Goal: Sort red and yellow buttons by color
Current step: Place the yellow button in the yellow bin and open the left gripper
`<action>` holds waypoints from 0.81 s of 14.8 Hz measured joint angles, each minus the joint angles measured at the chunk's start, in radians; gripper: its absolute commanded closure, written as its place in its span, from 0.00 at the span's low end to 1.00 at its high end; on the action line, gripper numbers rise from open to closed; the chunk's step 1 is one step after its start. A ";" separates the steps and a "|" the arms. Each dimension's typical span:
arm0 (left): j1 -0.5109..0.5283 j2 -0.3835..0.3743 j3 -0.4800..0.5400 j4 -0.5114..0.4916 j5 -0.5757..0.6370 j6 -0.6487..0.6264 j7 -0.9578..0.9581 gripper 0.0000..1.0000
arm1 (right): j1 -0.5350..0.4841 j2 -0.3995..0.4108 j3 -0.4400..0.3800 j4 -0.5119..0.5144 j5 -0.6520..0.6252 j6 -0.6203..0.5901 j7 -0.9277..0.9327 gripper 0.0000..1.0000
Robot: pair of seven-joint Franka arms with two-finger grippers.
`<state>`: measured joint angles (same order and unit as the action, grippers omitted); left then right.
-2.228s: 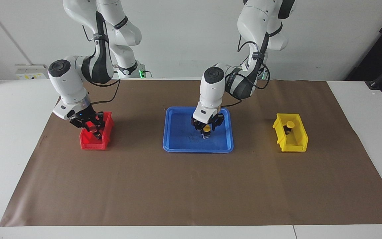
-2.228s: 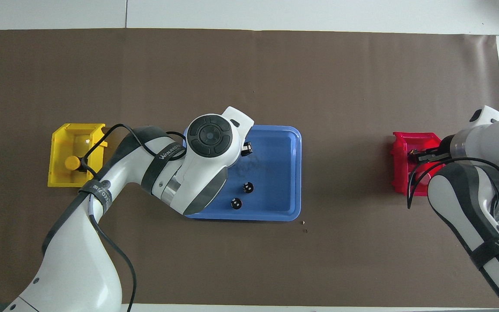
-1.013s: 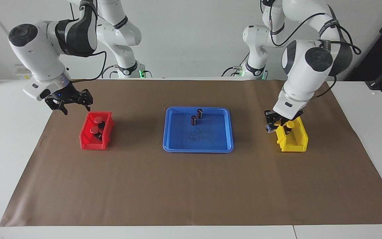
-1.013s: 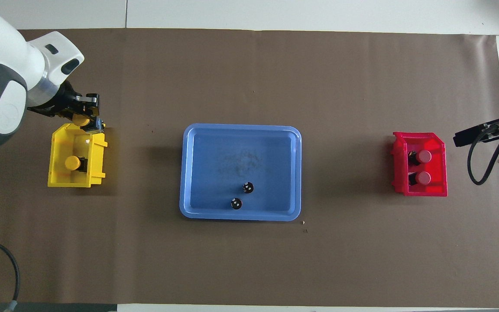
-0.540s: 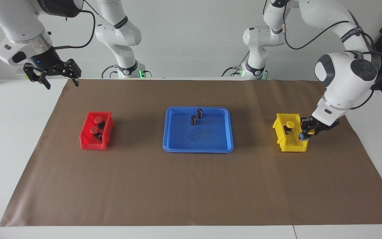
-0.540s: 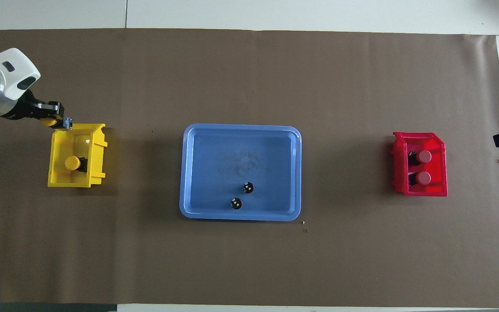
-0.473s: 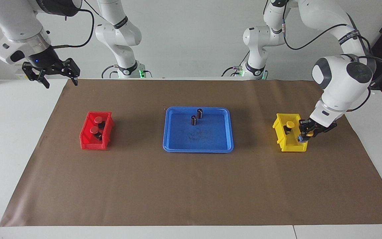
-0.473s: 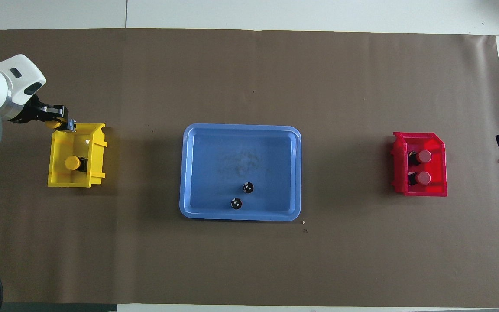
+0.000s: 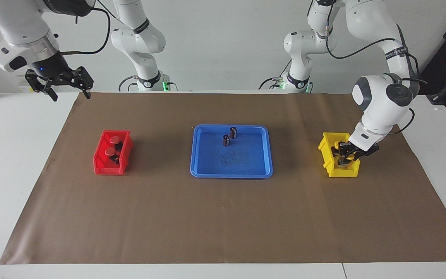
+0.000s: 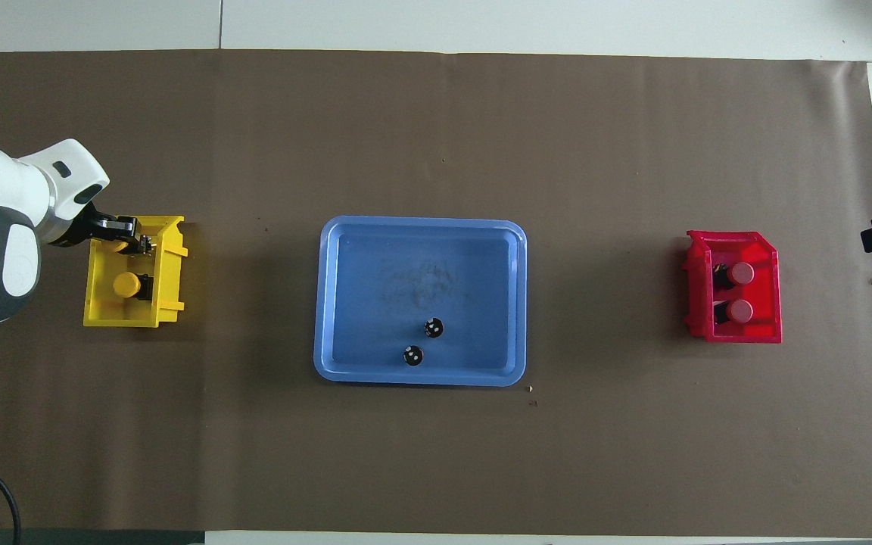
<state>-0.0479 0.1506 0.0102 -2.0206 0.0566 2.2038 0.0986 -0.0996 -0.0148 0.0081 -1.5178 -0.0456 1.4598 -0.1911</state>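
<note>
My left gripper (image 9: pixel 345 156) is down inside the yellow bin (image 9: pixel 326 152), shut on a yellow button (image 9: pixel 349 156) at the end of the bin farther from the robots. In the overhead view the left gripper (image 10: pixel 132 235) covers that button. Another yellow button (image 9: pixel 337 145) (image 10: pixel 126 284) rests in the same bin (image 10: pixel 100 306). Two red buttons (image 9: pixel 114 138) (image 9: pixel 109 151) lie in the red bin (image 9: pixel 99 166); from above the red buttons (image 10: pixel 742 272) (image 10: pixel 739 310) show in a line along the bin's length. My right gripper (image 9: pixel 59 83) hangs open and raised over the table edge at the right arm's end.
A blue tray (image 9: pixel 207 166) (image 10: pixel 496 250) sits mid-table with two dark capless cylinders (image 9: pixel 233 132) (image 9: pixel 226 140) in it, toward the robots. Brown paper (image 9: pixel 223 217) covers the table around the bins.
The left gripper has carried the yellow button from over the blue tray in over the yellow bin's rim and down into the bin. The right gripper has opened and risen from the red bin.
</note>
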 measured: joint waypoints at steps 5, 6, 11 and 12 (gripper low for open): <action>0.000 0.004 -0.001 -0.061 0.000 0.057 0.018 0.20 | 0.001 0.009 -0.011 0.000 0.000 -0.003 0.003 0.00; 0.000 0.004 -0.001 -0.060 0.000 0.058 0.020 0.16 | 0.001 0.011 -0.011 0.000 0.000 -0.004 0.003 0.00; 0.001 -0.004 -0.001 0.031 0.001 -0.009 0.023 0.00 | 0.003 0.012 -0.008 0.000 0.000 -0.008 0.003 0.00; 0.001 -0.010 -0.001 0.076 0.001 -0.066 0.023 0.00 | 0.006 0.012 -0.007 0.000 0.000 -0.009 0.003 0.00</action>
<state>-0.0473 0.1410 0.0088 -1.9442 0.0571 2.1373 0.1216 -0.0934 -0.0026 0.0006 -1.5178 -0.0457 1.4504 -0.1883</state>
